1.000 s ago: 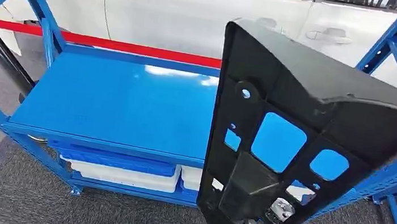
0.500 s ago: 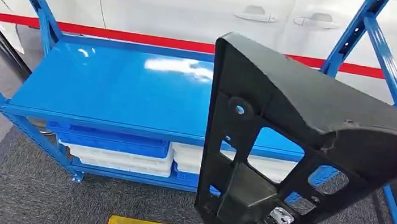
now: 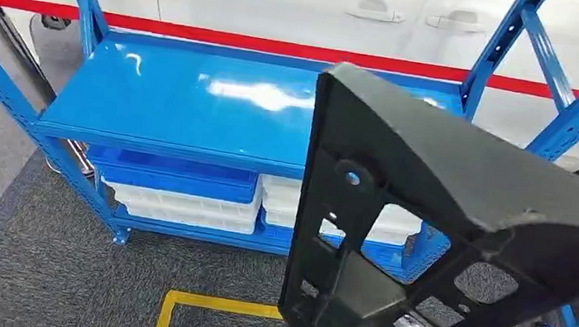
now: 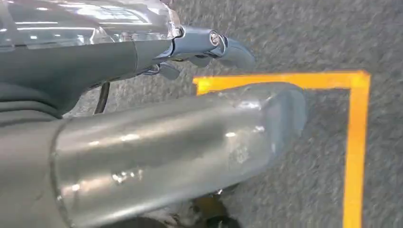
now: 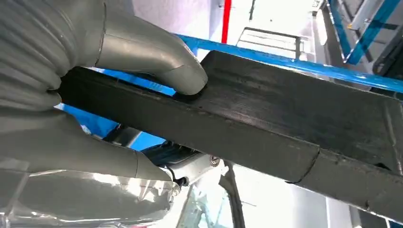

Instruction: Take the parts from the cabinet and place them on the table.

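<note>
Right robot hand (image 5: 95, 99) is clamped on the black part (image 3: 445, 224), held upright in front of the blue cabinet (image 3: 193, 110), probably for carrying; the left robot hand (image 4: 157, 142) is open and empty.

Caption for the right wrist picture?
Robot hand gripping a black plastic part beside a blue shelf.

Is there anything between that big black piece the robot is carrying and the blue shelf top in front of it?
Nothing visible. The black part is held up in the right hand, its thumb pressed on the part's edge. The blue shelf top ahead looks bare, and only grey carpet with a yellow floor line lies between.
</note>
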